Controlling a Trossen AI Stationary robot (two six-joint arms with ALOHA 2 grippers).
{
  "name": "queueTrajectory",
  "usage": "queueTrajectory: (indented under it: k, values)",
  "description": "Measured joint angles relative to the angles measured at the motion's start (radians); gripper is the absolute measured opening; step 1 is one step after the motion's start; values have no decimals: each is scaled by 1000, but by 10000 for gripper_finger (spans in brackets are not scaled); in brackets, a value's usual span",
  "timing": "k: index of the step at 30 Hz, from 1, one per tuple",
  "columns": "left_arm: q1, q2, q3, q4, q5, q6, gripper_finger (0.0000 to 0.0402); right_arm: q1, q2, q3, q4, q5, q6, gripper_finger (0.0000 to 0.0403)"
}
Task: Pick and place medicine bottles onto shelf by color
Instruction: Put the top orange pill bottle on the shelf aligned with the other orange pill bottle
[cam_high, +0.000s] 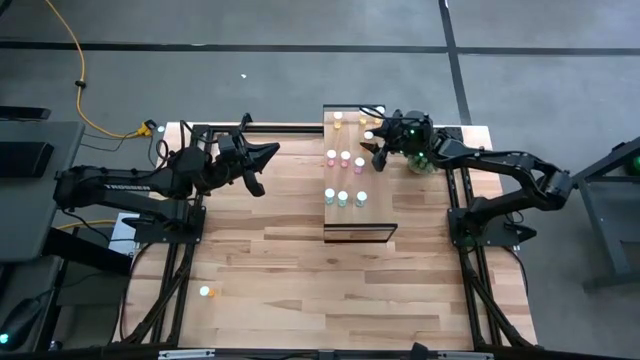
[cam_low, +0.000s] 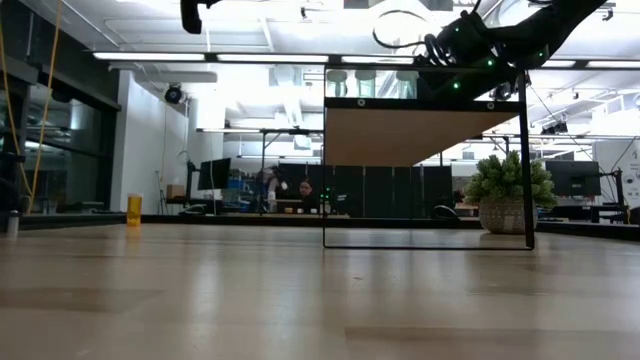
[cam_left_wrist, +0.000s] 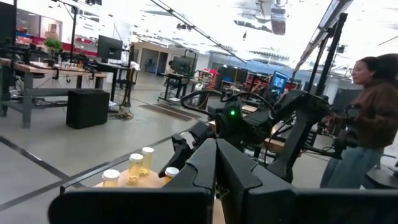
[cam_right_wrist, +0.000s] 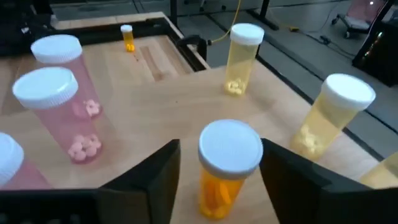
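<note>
Right wrist view: we see the right hand (cam_right_wrist: 217, 180) spread wide around an orange bottle (cam_right_wrist: 225, 171) standing on the shelf (cam_right_wrist: 180, 106), not gripping it. Risk: withdrawing askew clips the cap and topples yellow bottles (cam_right_wrist: 326, 118) at two o'clock.

Left hand (cam_high: 262, 168) waits shut, empty.

The setting is a robotics laboratory or open workshop floor. Indicators: a plank tabletop (cam_high: 300, 270) on a dark metal frame, standing on a grey floor with a yellow cable (cam_high: 85, 100) trailing across it; rows of ceiling strip lights (cam_low: 200, 57); workbenches with monitors (cam_left_wrist: 109, 47); and further equipment racks (cam_left_wrist: 258, 81). A potted plant (cam_low: 505, 195) and a standing person (cam_left_wrist: 367, 118) are visible beyond the table.
</note>
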Motion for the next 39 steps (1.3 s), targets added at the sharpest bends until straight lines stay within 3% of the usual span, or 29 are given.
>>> queueTrajectory:
  k: [10,14,19,25,32,39]
  values:
    - [0,0,0,0,0,0,0,0,-84,0,11,-13,80,232]
    - [0,0,0,0,2,0,0,0,-162,0,7,-17,138,232]
    - [0,-7,0,-1,57,2,0,21,-296,0,7,-95,280,232]
    - [0,-39,0,-28,178,26,0,139,-438,0,7,-117,384,232]
    - [0,-98,1,-114,187,26,0,345,-487,0,-39,-40,377,232]
    - [0,-142,1,-158,188,26,1,459,-487,0,-38,49,357,223]
